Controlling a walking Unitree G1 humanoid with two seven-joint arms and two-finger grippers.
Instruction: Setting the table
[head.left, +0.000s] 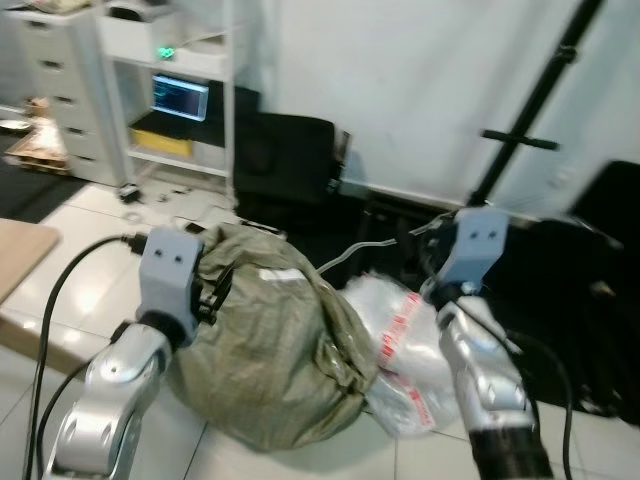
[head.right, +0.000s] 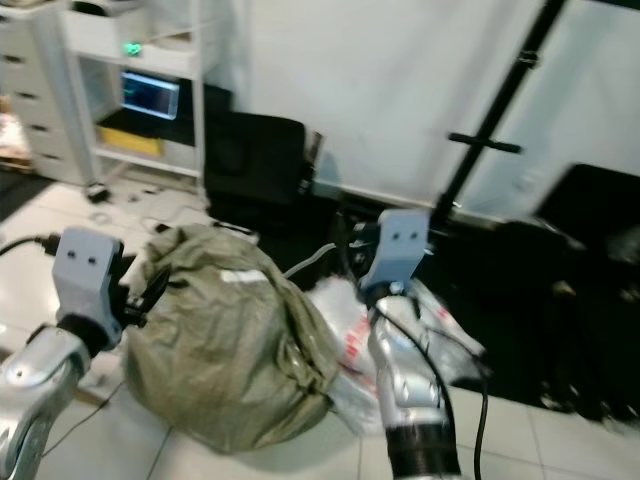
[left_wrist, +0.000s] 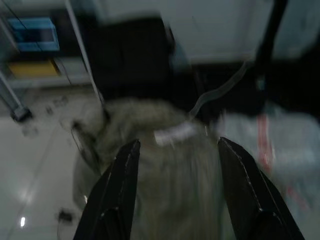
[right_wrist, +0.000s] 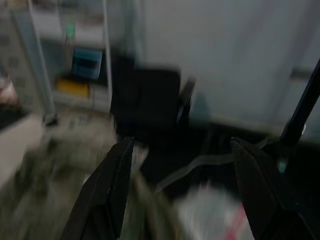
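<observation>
A light wooden table corner (head.left: 20, 252) shows at the far left edge. My left gripper (left_wrist: 177, 146) is open with nothing between its fingers, held over a big olive-green sack (head.left: 270, 340) that lies on the floor. My right gripper (right_wrist: 182, 145) is also open and holds nothing; it points over the floor toward a black chair (right_wrist: 150, 100) against the white wall. Both silver arms are raised in front of me, the left arm (head.left: 110, 390) beside the sack and the right arm (head.left: 485, 370) by the plastic bags. The views are blurred.
Clear plastic bags with red print (head.left: 410, 345) lie right of the sack. A white shelf unit (head.left: 175, 95) with a lit screen and white drawers (head.left: 60, 85) stand at back left. A black stand (head.left: 525, 110) and dark bags (head.left: 600, 290) fill the right.
</observation>
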